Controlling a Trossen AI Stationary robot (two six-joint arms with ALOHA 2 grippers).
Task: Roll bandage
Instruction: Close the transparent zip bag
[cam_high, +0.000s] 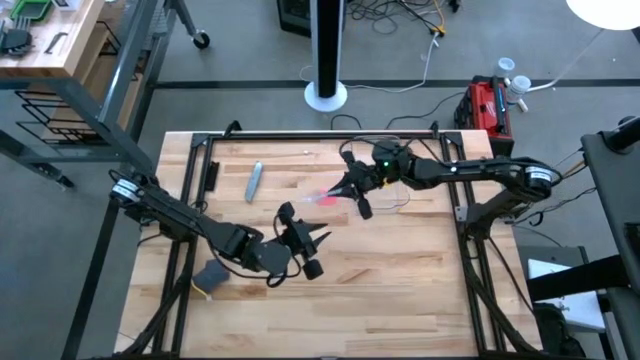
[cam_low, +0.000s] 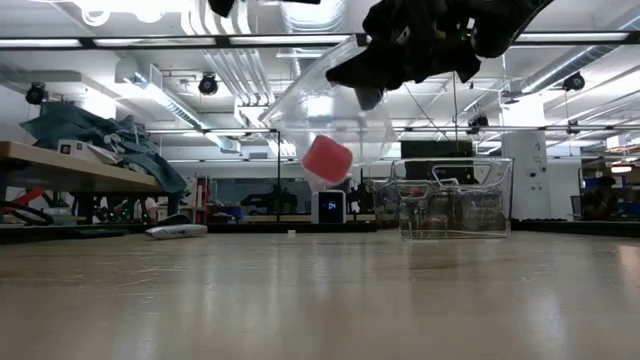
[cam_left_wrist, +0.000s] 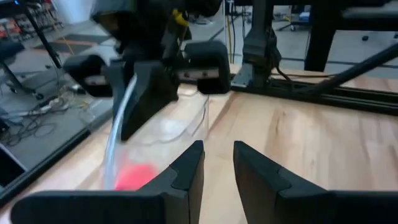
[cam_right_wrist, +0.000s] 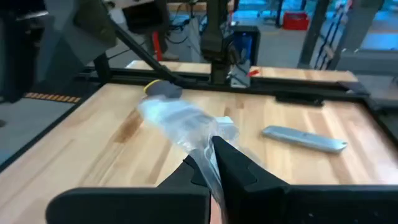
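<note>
Right gripper (cam_high: 357, 190): above the middle of the desk (cam_high: 400, 290), fingers clamped shut on a clear plastic bag (cam_low: 330, 120) that hangs lifted off the wood. Bandage (cam_low: 327, 159): a small compact pink roll inside that hanging bag, off the desk surface. Left gripper (cam_high: 308, 248): nearer the desk's front edge, just beside the bag, fingers (cam_left_wrist: 186, 177) parted by a narrow gap and holding nothing; a grey flat tool (cam_high: 254, 181) and a dark grey-blue lump (cam_high: 211, 275) lie toward the left edge.
</note>
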